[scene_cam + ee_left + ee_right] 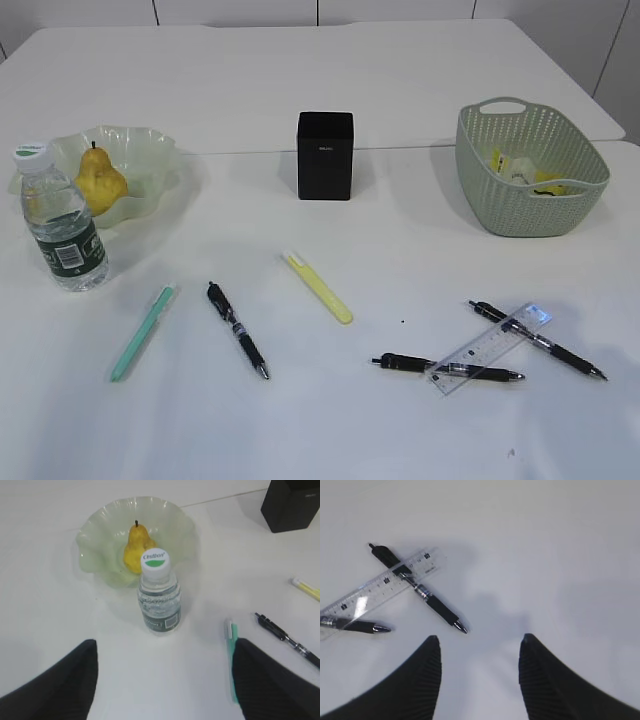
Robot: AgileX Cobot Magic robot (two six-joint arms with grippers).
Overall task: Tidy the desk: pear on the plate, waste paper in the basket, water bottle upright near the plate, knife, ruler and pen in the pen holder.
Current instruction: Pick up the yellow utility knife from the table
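Observation:
The yellow pear lies in the wavy pale-green plate. Just in front of it the water bottle stands upright. The black pen holder is mid-desk. Waste paper lies in the grey-green basket. A green pen, a black pen and a slim yellow knife lie flat. The clear ruler rests across two black pens. My left gripper hangs open and empty in front of the bottle. My right gripper is open and empty over bare desk.
The white desk runs wide around the items; a seam crosses it behind the pen holder. The second black pen pokes out from under the ruler's near end. Neither arm shows in the exterior view.

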